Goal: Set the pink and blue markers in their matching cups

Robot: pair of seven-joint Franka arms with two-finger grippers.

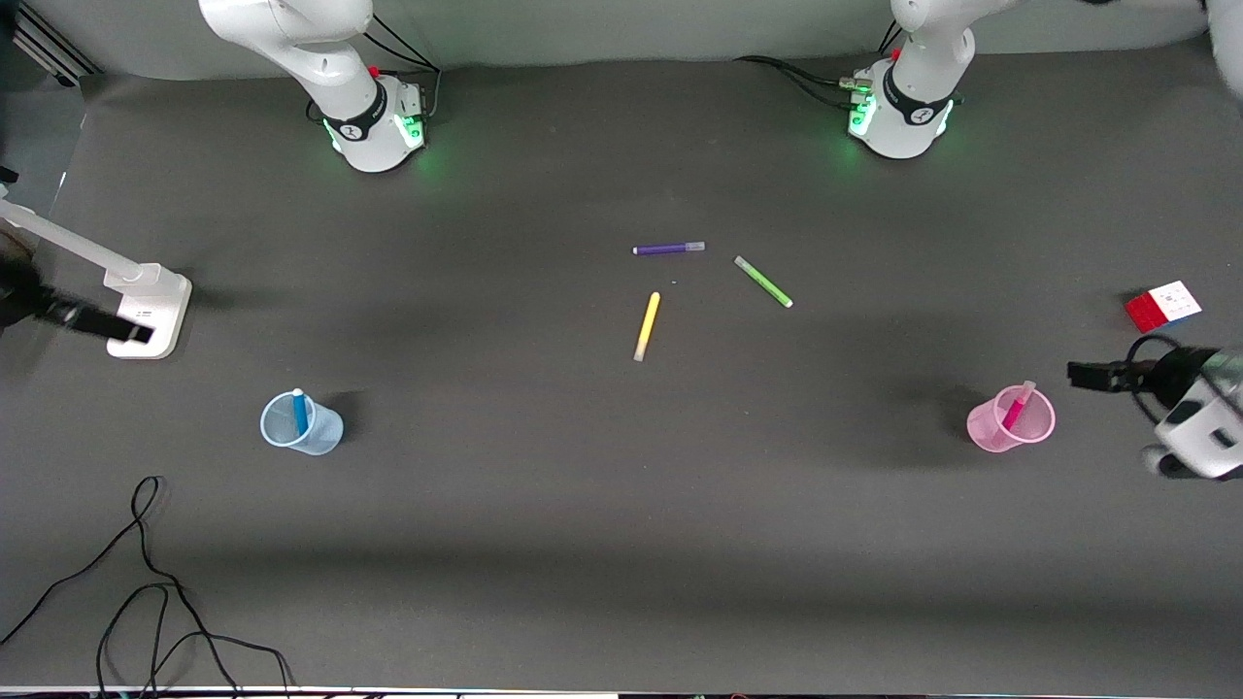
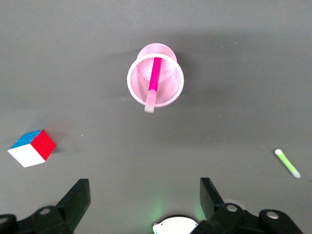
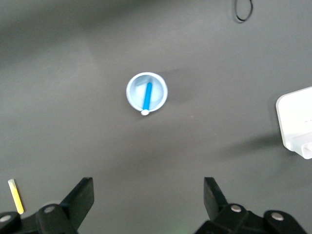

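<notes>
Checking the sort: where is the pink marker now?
The pink marker stands tilted in the pink cup at the left arm's end, nearer the front camera than the puzzle cube.

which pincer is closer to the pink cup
Left. The left pincer hangs open, empty, just off the pink cup at the left arm's end of the table. The right pincer, also open and empty, is up by the blue cup at the right arm's end.

You had a dark grey table (image 1: 621, 544) carrying a blue cup (image 1: 302, 424), a pink cup (image 1: 1011, 419), purple pen (image 1: 668, 249), green pen (image 1: 763, 282), yellow pen (image 1: 647, 326), a colour cube (image 1: 1162, 306), a white stand (image 1: 148, 311) and a loose black cable (image 1: 146, 582).
</notes>
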